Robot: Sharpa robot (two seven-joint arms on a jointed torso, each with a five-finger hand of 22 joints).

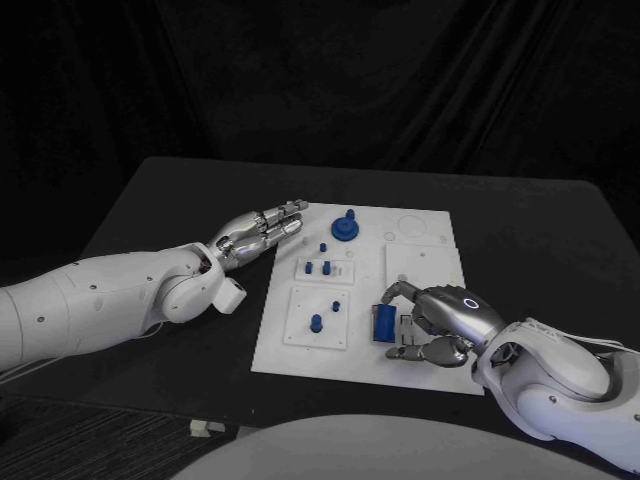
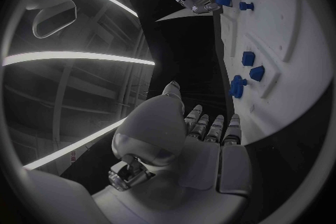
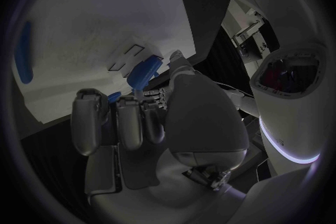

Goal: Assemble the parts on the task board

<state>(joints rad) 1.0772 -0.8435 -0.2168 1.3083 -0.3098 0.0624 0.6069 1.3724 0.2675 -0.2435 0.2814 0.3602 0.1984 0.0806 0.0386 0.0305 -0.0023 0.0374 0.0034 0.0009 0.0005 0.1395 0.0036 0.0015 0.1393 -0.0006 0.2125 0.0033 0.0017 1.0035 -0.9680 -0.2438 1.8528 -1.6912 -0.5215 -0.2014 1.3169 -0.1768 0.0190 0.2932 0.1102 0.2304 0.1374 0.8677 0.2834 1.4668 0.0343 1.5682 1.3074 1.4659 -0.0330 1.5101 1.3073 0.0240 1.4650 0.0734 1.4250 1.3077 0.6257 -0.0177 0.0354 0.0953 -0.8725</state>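
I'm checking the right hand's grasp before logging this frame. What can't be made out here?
- Head view: whether the right hand grips the blue bar; its fingers cover the contact.
- Right wrist view: the blue part is half hidden behind fingers.
- Head view: small blue pegs on the task board are too small to identify.

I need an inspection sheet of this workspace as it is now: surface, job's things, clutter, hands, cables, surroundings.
Surface: black table, mostly bare around the board.
Job's things: white task board in the middle; round blue part at its far end; small blue pegs mid-board; two blue pegs on a nearer plate; long blue part by the right hand.
Clutter: small pale object at the table's near edge, kind unclear.
Hands: left hand rests at the board's far left corner, holding nothing; right hand curls around the long blue part.
Cables: thin white ones along both arms.
Surroundings: dark curtain behind.
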